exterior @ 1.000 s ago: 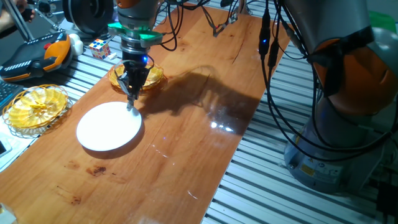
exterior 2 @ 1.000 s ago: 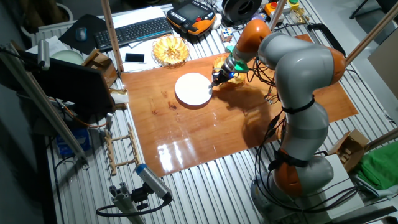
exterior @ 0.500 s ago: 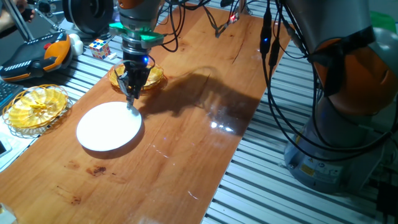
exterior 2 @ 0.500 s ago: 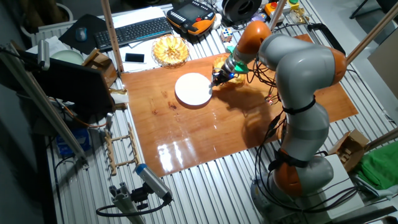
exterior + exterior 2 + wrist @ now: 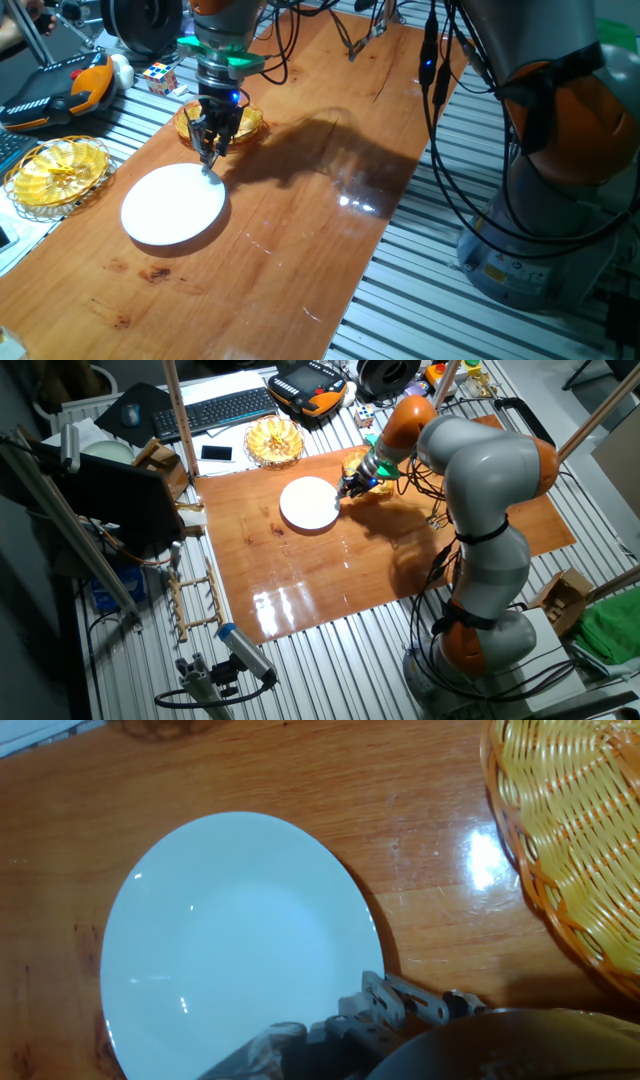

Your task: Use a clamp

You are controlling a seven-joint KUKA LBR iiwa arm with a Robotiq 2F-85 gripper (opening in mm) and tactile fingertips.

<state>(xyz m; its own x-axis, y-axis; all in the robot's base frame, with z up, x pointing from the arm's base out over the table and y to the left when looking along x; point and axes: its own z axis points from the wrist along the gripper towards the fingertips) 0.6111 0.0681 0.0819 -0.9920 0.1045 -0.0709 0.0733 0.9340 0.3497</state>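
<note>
Hand view: white plate (image 5: 220,940) fills left-centre of frame; orange wicker basket (image 5: 575,830) at upper right, on wooden table (image 5: 420,800). Pale grey gripper fingers at bottom centre, at the plate's lower-right rim, part open and empty. Yellow wire basket (image 5: 55,170) at left edge of one fixed view.

Robotics lab: aluminium-profile bench (image 5: 330,650); teach pendant (image 5: 310,385); keyboard (image 5: 215,410); cables (image 5: 440,120)
</note>
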